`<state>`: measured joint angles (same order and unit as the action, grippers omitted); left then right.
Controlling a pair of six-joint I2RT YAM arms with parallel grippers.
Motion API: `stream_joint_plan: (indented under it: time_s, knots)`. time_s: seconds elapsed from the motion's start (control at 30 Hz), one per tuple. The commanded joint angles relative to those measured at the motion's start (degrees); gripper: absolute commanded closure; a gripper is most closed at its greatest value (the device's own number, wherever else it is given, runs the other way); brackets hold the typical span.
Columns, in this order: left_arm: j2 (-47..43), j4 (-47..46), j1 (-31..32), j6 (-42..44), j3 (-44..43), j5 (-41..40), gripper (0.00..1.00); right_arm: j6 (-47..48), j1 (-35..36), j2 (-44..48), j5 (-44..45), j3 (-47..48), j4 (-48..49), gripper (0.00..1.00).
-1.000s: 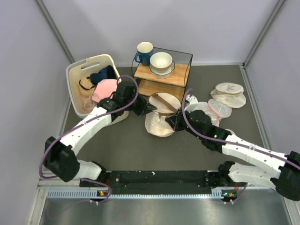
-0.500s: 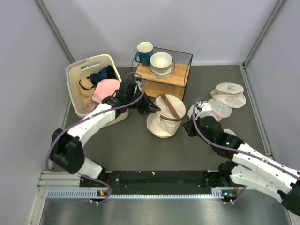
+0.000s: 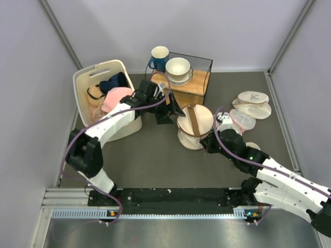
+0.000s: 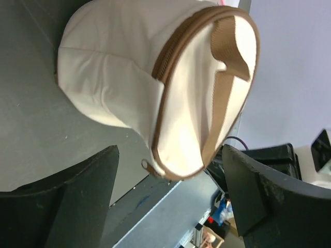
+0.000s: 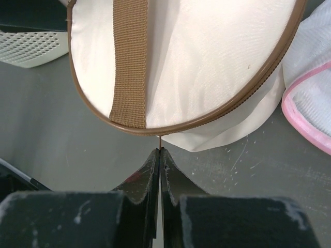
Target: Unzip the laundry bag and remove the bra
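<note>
The laundry bag [image 3: 194,125] lies tipped on the table [image 3: 150,160], just in front of the wooden shelf [image 3: 194,83], its brown-strapped lid tilted upward. The right pincer [image 5: 159,151] is pinched shut on the thin zip pull [image 5: 160,140] at the lid's near rim. The left pincer [image 3: 173,110] gapes wide beside the bag, holding nothing.

Left arm [image 3: 111,124] reaches from its base at the near left up and across toward the middle, elbow bent, wrist turned rightward. Left gripper [image 3: 175,109] points to the right with its jaws spread wide; in the left wrist view both dark fingers [image 4: 77,191] stand far apart at the frame's lower corners. Right arm [image 3: 282,175] lies low, stretched from the near right toward the centre. Right gripper [image 3: 208,143] aims up-left, jaws pressed fully together, tips meeting [image 5: 159,152].
</note>
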<state>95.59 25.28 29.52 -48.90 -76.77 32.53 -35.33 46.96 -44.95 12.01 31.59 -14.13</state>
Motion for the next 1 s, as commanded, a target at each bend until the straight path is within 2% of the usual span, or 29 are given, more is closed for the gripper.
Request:
stream_joint_plan:
  time_s: [0.0,0.1,0.27,0.47,0.63,0.77,0.8,0.87,0.9,0.97]
  knots:
    - [-9.9,7.8,-0.1,4.1,-1.8,-5.9,0.13,-3.6,0.6,-0.6,2.0,2.2,2.7,1.0]
    - [-14.1,7.4,0.6,0.6,2.8,-4.9,0.13,-4.8,0.6,-0.8,3.3,2.5,3.4,1.0]
    - [-15.8,-0.4,6.2,-5.7,9.4,-5.1,0.14,-5.4,0.6,-2.2,3.5,2.7,5.7,1.0]
    - [-11.8,-5.3,7.8,-11.7,10.7,-3.8,0.16,-3.3,0.6,-3.9,2.6,2.9,7.1,1.0]
    - [-9.4,-5.9,8.0,-12.7,9.3,-5.7,0.17,-2.5,0.6,-3.9,1.8,2.8,7.6,1.0]
    - [-7.2,-6.1,7.9,-12.6,8.3,-8.7,0.34,-1.8,0.6,-2.8,0.8,1.7,7.3,1.0]
    - [-6.7,-5.9,7.9,-12.6,8.4,-9.1,0.47,-1.2,0.6,-2.2,0.6,1.5,6.7,1.0]
    - [-6.8,-5.6,8.0,-12.5,9.0,-9.6,0.66,2.2,0.5,0.6,-0.3,0.9,4.0,1.0]
    - [-7.1,-5.5,8.0,-12.4,9.3,-9.9,0.86,3.9,0.5,1.5,-0.1,0.9,2.5,1.0]
    - [-7.4,-4.5,7.8,-12.2,9.5,-10.2,1.0,8.7,-0.3,3.4,0.1,1.7,-2.9,1.0]
